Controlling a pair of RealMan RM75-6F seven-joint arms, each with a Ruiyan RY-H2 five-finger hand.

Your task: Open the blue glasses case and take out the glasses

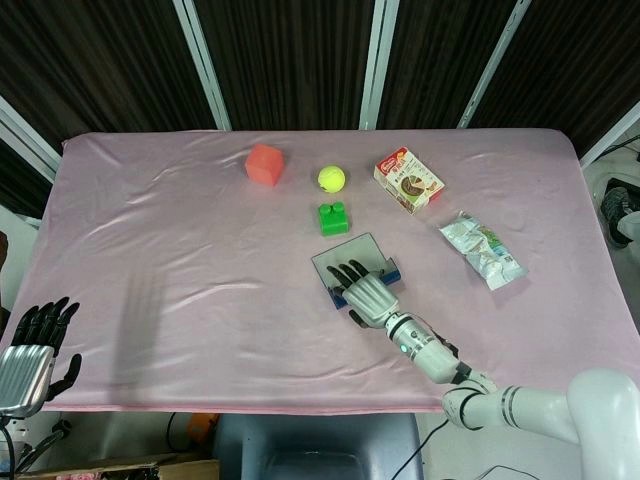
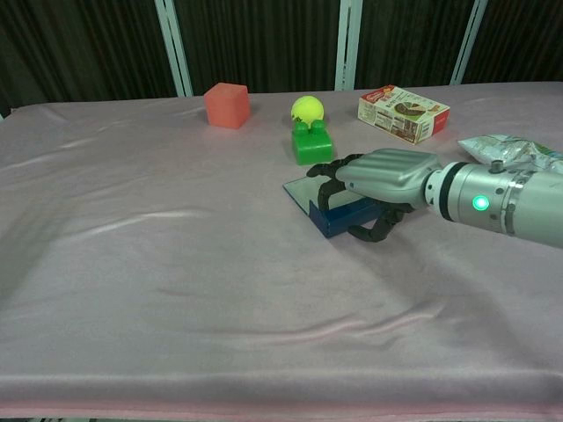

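Right hand (image 2: 380, 180) grips my open blue glasses case (image 2: 339, 204); green toy block (image 2: 312, 144) and yellow ball (image 2: 306, 109) sit just behind. Left hand (image 1: 28, 355) hangs released off the table (image 1: 180, 290).

A: Tabletop (image 1: 180, 260) cloth: pink, matt, softly wrinkled. Case (image 2: 345, 216): smooth blue shell, pale lining.
B: Right hand (image 2: 380, 178): silvery, satin-sheen back, black fingers (image 2: 332, 186). Ball (image 1: 331, 178) fuzzy; bag (image 1: 482, 250) crinkly, glossy.

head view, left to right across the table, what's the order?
left hand → red cube → tennis ball → right hand → cookie box → snack bag. Green block and blue glasses case overlap the ball and hand, so omitted.
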